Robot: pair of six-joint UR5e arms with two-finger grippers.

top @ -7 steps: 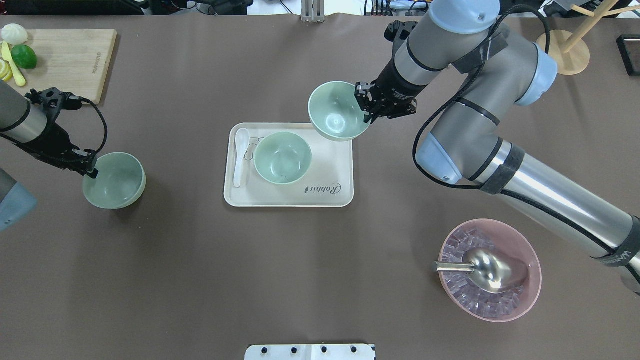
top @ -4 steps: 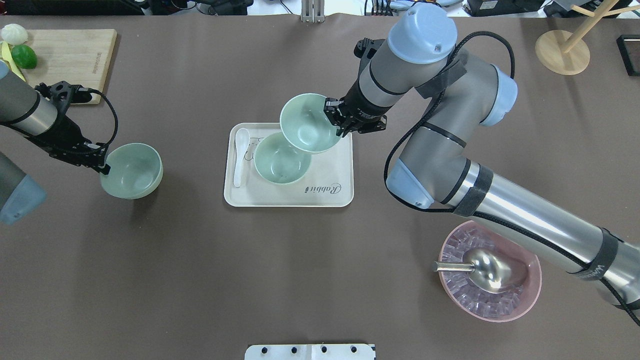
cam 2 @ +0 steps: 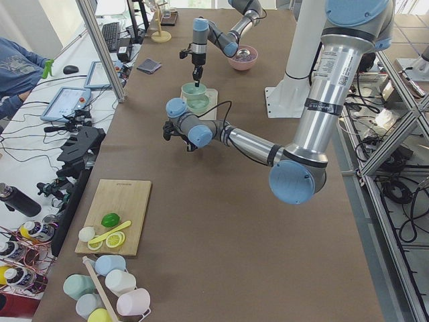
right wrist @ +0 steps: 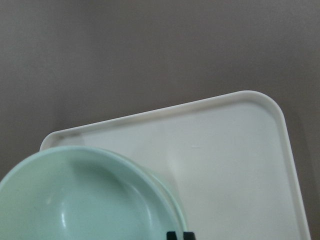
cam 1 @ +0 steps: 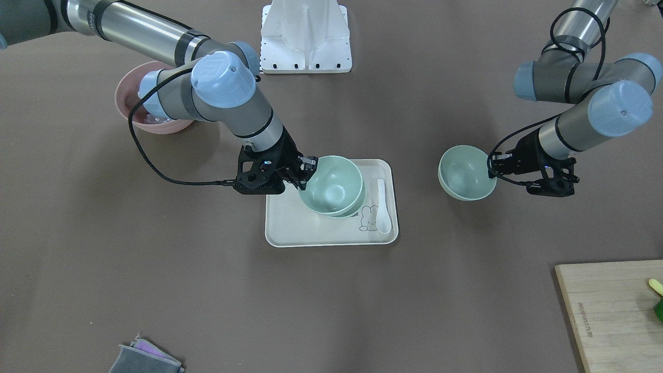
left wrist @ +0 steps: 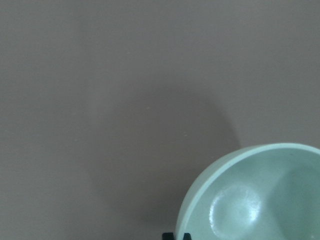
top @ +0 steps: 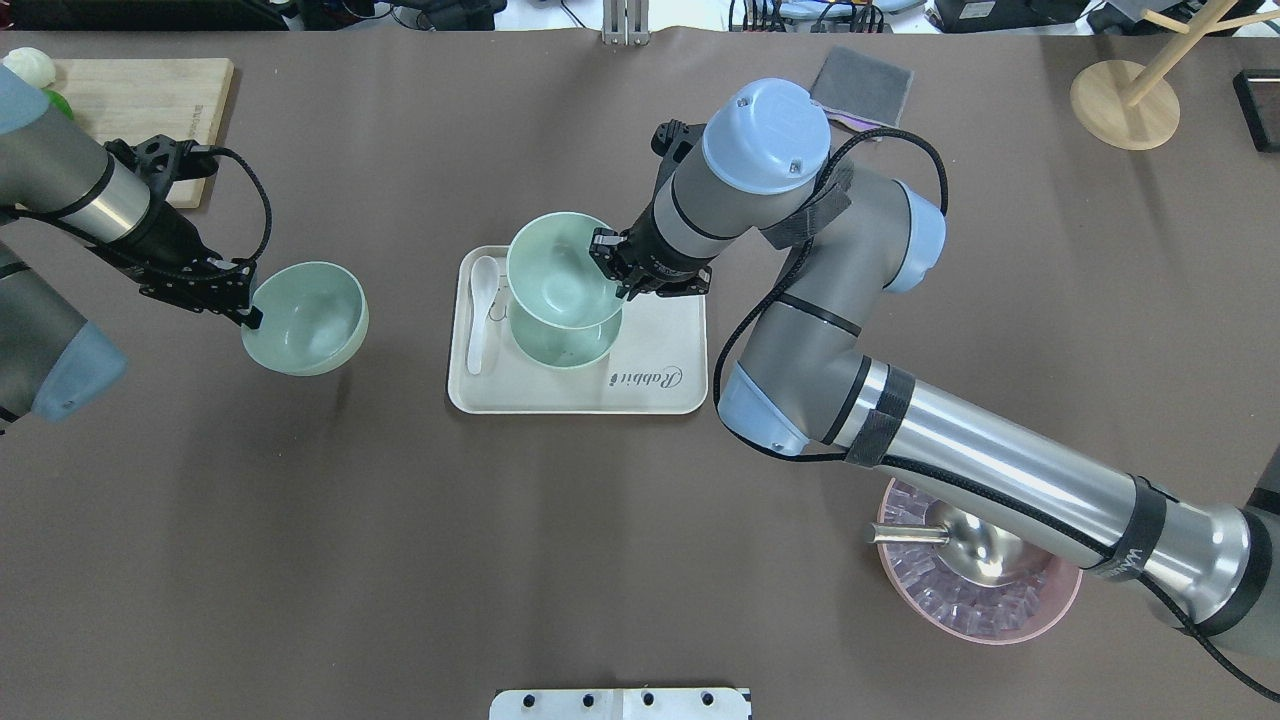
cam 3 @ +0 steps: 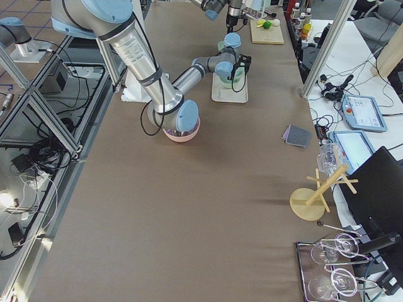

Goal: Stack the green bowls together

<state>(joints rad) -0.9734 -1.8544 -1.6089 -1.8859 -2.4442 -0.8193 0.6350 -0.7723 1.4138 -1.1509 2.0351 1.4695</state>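
On the white tray [cam 1: 311,228], front-facing view: the tray bowl [cam 1: 356,208], pale green, upright, mostly covered by the second bowl [cam 1: 331,184], same green, mouth up, set over it almost concentric; whether the two touch cannot be told. At the tray's edge, the right gripper [cam 1: 309,167], pinched on the rim of the second bowl. Just beside the bowls, on the tray, a white spoon [cam 1: 382,207]. Well apart from the tray, on the robot's left side, the third bowl [cam 1: 465,173], its rim clamped by the left gripper [cam 1: 492,166]. Far from the tray: pink bowl [cam 1: 129,106], wooden board [cam 1: 611,311], grey cloth [cam 1: 145,357].

Overhead view: the second bowl overlaps the far half of the tray bowl, and the near part of the tray bowl shows below it. Metal scoop [top: 975,555] in the pink bowl.

Side views: bowls at the tray too small to judge contact.

Left wrist view: the third bowl at lower right, its shadow on the brown table [left wrist: 100,75].

Right wrist view: the second bowl at lower left, over the tray, two tray corners showing
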